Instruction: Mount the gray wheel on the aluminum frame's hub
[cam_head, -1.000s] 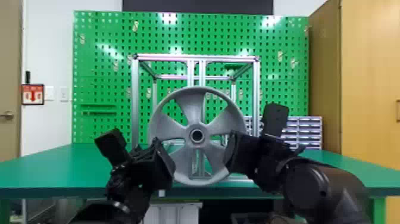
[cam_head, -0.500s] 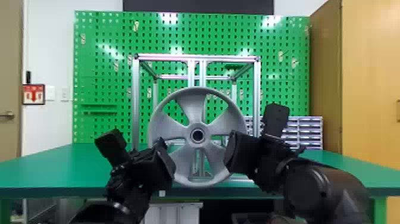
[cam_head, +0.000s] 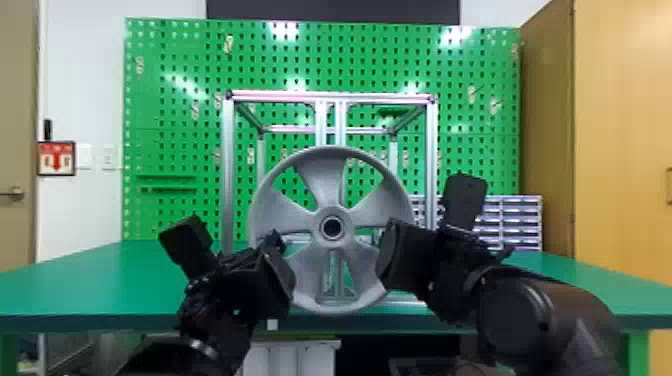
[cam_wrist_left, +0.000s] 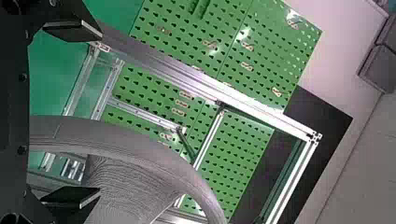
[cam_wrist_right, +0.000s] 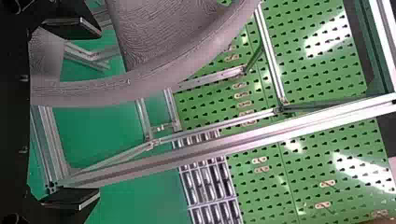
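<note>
Wheel (cam_head: 322, 182) is upright in front of the frame (cam_head: 228, 175), around the middle of the bench's (cam_head: 115, 280) near edge. Left gripper (cam_wrist_left: 99, 114) and right gripper (cam_wrist_right: 99, 112) flank it, jaws wide open, rim running between each pair of fingers. Neither pair is pinched on it; can't tell if the rim bears on the gripper bodies.

Step looks like letting go of the wheel. Hub's hidden, can't tell if the bore (cam_head: 331, 227) is on it.

To do it well: confirm it's seated before backing off, both arms together, fingers clear of rim and spokes.

Count: 1 wheel, 5 spokes, 1 bore. 1 frame, 2 centre uprights (cam_head: 321, 122) at the front. 2 grippers, 2 fingers each. 1 bench, 1 pegboard (cam_head: 175, 120), 1 drawer rack (cam_head: 515, 220).
</note>
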